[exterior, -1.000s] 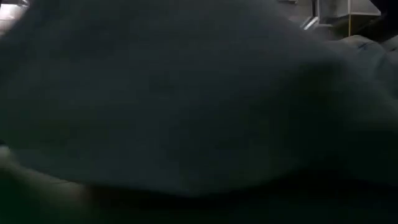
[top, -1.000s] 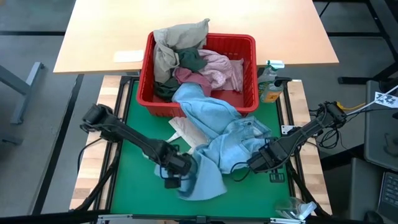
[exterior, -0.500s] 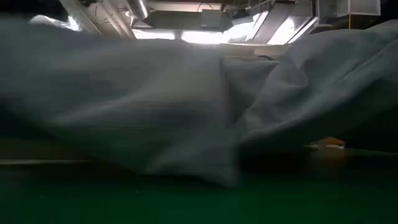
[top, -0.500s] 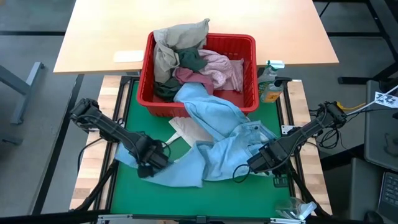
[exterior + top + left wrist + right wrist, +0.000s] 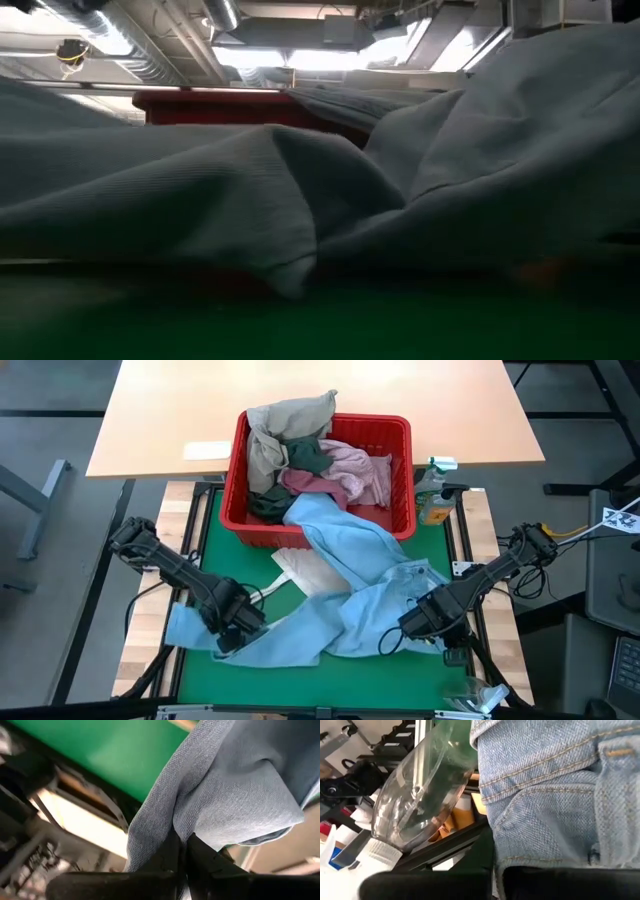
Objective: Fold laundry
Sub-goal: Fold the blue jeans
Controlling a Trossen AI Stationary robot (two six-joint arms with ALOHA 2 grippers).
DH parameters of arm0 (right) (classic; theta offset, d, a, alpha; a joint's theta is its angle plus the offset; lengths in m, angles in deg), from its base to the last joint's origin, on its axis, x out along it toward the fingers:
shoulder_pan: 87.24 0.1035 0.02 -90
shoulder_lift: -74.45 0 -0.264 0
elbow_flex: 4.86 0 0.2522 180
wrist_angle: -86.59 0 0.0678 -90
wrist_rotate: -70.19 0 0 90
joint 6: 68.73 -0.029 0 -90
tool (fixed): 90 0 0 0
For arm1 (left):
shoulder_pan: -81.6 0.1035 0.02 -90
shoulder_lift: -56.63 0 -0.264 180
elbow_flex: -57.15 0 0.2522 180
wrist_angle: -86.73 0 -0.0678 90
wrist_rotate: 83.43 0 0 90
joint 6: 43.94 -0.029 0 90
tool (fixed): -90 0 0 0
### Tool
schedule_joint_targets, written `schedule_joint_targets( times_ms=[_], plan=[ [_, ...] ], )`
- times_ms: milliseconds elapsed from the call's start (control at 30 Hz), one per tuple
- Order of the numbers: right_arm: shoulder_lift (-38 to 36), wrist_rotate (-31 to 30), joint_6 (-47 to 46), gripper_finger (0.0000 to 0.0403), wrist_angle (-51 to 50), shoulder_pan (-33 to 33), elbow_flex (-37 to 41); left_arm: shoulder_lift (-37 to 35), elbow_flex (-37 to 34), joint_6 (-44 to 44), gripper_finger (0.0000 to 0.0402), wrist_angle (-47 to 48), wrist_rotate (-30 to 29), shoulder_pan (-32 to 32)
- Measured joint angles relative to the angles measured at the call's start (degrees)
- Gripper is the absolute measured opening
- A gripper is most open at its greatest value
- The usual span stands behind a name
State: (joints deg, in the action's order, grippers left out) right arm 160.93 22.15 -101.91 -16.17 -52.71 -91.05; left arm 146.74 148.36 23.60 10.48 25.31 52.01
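The laundry fills a red basket [image 5: 234, 480] at the far side of the green mat [image 5: 400, 680]. A light blue denim garment [image 5: 340, 610] trails out of the basket and lies spread across the mat between my two grippers; in the low view this garment [image 5: 300, 190] spans the middle of the picture. My left gripper [image 5: 232, 635] is shut on its left part near the mat's left edge, and my right gripper [image 5: 418, 625] is shut on its right part. A pale cloth piece [image 5: 300, 570] lies partly under the garment. My left gripper pinches a gathered fold of the light blue garment [image 5: 172, 827] between its two fingers, slanting down from the table's left. A short end of cloth [image 5: 185, 625] spreads past the fingers toward the left edge. The rest runs rightward, low over the mat. My right gripper pinches the garment's stitched denim part, by its seams [image 5: 520, 855], between its two fingers, slanting down from the table's right. The cloth is raised slightly at the fingers and slopes down onto the mat toward the left.
A green and orange spray bottle [image 5: 432, 490] stands right of the basket. A clear plastic bottle [image 5: 475, 695] lies at the near right corner; the right wrist view shows this bottle [image 5: 420, 795] close by. A light wooden table [image 5: 160, 420] lies behind the basket.
My left gripper has gone toward the table's left edge, risen a little and rolled, still shut on the cloth. It has drawn the bunched near-left part of the light blue garment out to the left, so that part now lies spread across the mat. The right end has shifted a little to the right and nearer.
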Motion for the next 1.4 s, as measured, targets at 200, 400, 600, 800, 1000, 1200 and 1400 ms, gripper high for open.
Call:
schedule_joint_targets(
  times_ms=[200,400,600,800,1000,1200,1400],
  plan=[
    [0.00,1.48,0.00,0.0014,0.32,2.58,0.00,0.00,0.00,1.64,0.0029,0.01,0.82,-4.11],
    [0.00,1.63,-0.54,0.0014,0.54,5.12,0.00,0.00,0.00,5.94,0.0080,0.01,-8.86,-7.50],
    [0.00,1.14,-4.03,0.0014,0.73,5.79,0.00,0.00,0.00,7.15,0.0133,-1.27,-14.32,-8.77],
    [0.00,0.58,-4.09,0.0014,0.87,5.77,0.00,0.00,0.00,7.07,0.0155,-12.89,-18.88,-10.18],
    [0.00,-0.58,-4.09,0.0014,0.87,5.75,0.00,0.07,-0.74,6.91,0.0156,-28.20,-25.43,-13.86],
    [0.00,-2.21,-4.31,0.0014,0.96,5.75,0.00,2.17,-3.35,7.38,0.0150,-30.91,-24.96,-18.03],
    [0.00,-2.35,-4.38,0.0014,1.04,5.73,0.00,4.73,-6.18,7.44,0.0143,-33.17,-21.64,-21.51]
  ],
)
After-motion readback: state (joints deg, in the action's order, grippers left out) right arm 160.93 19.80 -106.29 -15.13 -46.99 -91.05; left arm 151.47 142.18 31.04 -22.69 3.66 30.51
